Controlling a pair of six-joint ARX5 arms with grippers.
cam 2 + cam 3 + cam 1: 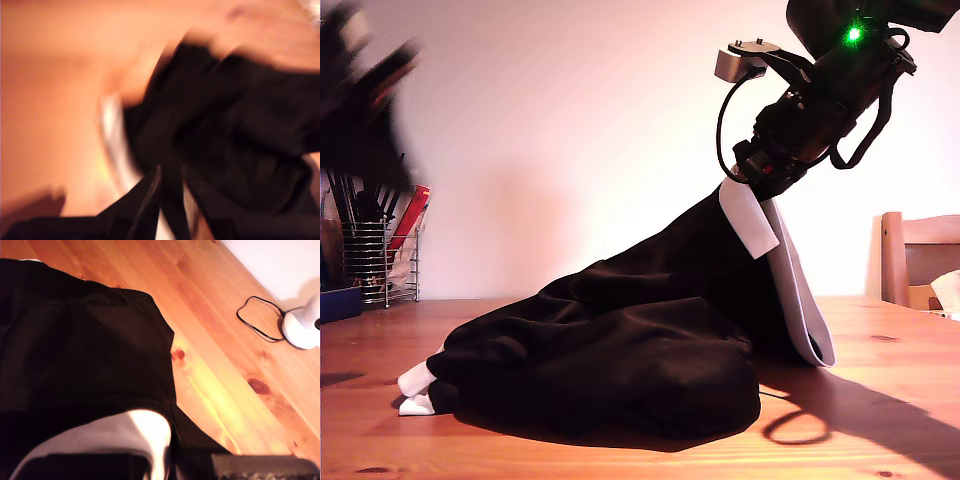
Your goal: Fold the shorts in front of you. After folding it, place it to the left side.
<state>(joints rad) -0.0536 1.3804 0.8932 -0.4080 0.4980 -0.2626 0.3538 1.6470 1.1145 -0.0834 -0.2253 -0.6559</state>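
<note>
Your second hand (772, 168) is clamping down on the shorts (620, 340) by a white band (750, 215) and holding that edge high on the exterior view's right. The fabric is hanging from it in a slope down to the tabletop (880, 400). The rest of the shorts is lying in a bunched black heap mid-tabletop, with a small white bit (418, 385) poking out at the end toward the exterior view's left. The second wrist view is showing the black cloth and white band right at the hand. Beyond them is bare wood, and further off a small white round camera (300, 327) with a looped black cable (255, 315). The first wrist view is smearing badly. Your first hand (172, 210) is sitting close over dark fabric and a white strip, but I cannot tell how far it is open or whether it is gripping anything. A blurred arm (365, 90) is showing at the exterior view's upper left, above a wire basket (380, 265). A wooden chair (910, 255) is standing at the exterior view's right edge.
</note>
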